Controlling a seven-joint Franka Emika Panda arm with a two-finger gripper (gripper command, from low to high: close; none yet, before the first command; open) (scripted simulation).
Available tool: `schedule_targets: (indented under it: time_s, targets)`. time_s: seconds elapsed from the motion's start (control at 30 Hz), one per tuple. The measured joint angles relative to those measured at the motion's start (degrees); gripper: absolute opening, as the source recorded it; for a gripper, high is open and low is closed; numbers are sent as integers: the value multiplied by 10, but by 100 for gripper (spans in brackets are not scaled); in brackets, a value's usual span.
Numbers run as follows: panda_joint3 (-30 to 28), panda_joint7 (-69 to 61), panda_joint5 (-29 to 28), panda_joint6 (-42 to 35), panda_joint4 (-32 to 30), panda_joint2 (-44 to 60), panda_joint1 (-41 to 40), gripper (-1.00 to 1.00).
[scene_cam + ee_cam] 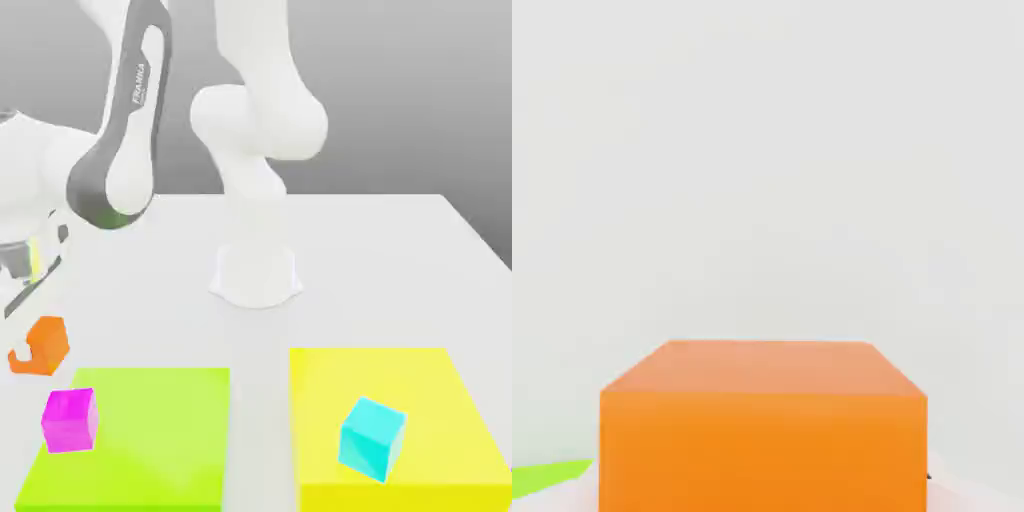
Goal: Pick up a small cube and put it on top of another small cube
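Observation:
The small cube (47, 342) is plain orange and sits at the exterior view's left, just beyond the far left corner of the green pad (150, 430). In the hand view the same orange cube (762, 425) looms very close, with white table behind it. My gripper (25, 300) hangs at the exterior view's left edge, directly above and beside the orange cube, and part of the cube's left side is covered. A magenta cube (70, 419) rests on the green pad's left side. A cyan cube (371, 439), tilted, lies on the yellow pad (400, 380).
The arm's white base (256, 275) stands mid-table behind the two pads. A grey-and-white arm link (125, 150) slants down toward the left. The white table (400, 260) ends at the right behind the yellow pad. A green pad corner (547, 477) shows beside the cube.

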Motion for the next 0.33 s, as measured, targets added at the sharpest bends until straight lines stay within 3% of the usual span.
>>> schedule_targets:
  time_s: [0.07,0.2,0.23,0.33]
  targets:
    - [18,20,-5,-43,30,-13,31,-100]
    - [11,26,-3,9,32,42,42,-100]
    - [11,26,-2,23,30,54,42,100]
    - [11,26,-2,23,30,54,42,100]
